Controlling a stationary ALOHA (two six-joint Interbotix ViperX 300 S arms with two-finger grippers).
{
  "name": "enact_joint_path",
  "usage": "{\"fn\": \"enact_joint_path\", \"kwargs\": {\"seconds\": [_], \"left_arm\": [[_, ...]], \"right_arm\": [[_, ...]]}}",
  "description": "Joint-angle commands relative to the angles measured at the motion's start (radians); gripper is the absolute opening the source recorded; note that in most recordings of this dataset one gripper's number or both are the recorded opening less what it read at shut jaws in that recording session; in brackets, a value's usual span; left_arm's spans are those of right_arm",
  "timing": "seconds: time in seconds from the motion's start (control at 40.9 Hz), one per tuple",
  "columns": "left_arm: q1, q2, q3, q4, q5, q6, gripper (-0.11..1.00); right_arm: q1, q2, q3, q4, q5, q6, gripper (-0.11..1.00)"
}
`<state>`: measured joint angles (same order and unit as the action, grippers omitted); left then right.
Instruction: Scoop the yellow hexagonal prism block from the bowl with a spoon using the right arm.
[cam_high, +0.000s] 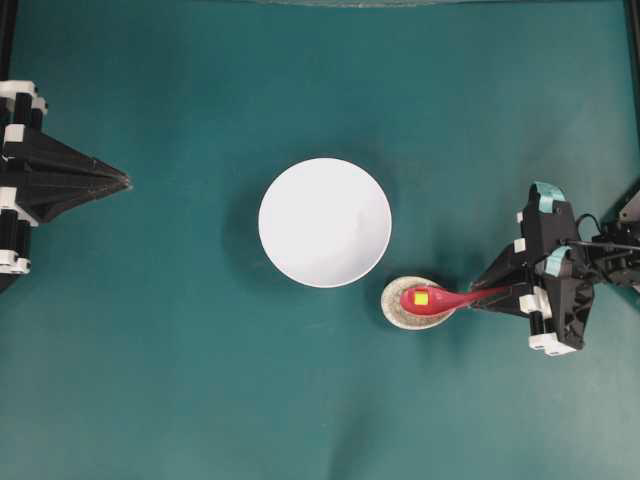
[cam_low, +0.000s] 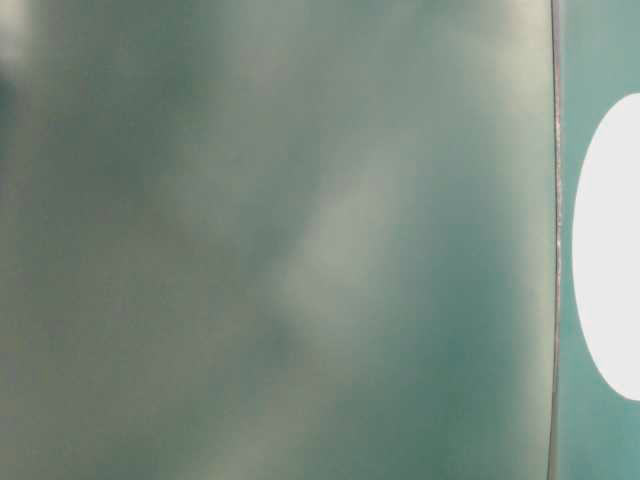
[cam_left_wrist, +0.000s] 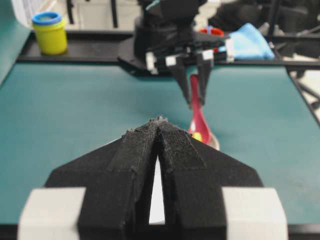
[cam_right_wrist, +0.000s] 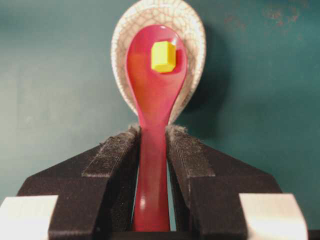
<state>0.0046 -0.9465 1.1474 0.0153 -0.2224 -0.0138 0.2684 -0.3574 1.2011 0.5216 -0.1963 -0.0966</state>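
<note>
The white bowl (cam_high: 325, 222) stands mid-table with nothing visible inside it. The pink-red spoon (cam_high: 440, 298) lies with its scoop over a small speckled spoon rest (cam_high: 392, 312), just right of and below the bowl. The yellow hexagonal prism block (cam_high: 421, 297) sits in the scoop. My right gripper (cam_high: 498, 293) is shut on the spoon's handle. In the right wrist view the handle runs between both fingers of that gripper (cam_right_wrist: 152, 131), with the block (cam_right_wrist: 163, 56) in the spoon (cam_right_wrist: 155, 95) over the rest (cam_right_wrist: 194, 31). My left gripper (cam_high: 125, 182) is shut and empty at the left edge.
In the left wrist view a yellow pot with a blue lid (cam_left_wrist: 50, 32) and a blue cloth (cam_left_wrist: 250, 42) lie beyond the table's far edge. The table-level view is blurred, with only a slice of the bowl (cam_low: 610, 250) at its right.
</note>
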Motion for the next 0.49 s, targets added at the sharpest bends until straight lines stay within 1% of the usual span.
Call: {"fn": "enact_joint_path", "kwargs": {"seconds": [0.0, 0.465], "left_arm": [[0.002, 0.011, -0.032, -0.002, -0.014, -0.003, 0.01], [0.0, 0.009, -0.034, -0.003, -0.014, -0.003, 0.01]], "right_arm": [[0.003, -0.008, -0.009, 0.009, -0.008, 0.002, 0.25], [0.003, -0.008, -0.009, 0.066, -0.005, 0.002, 0.25]]}}
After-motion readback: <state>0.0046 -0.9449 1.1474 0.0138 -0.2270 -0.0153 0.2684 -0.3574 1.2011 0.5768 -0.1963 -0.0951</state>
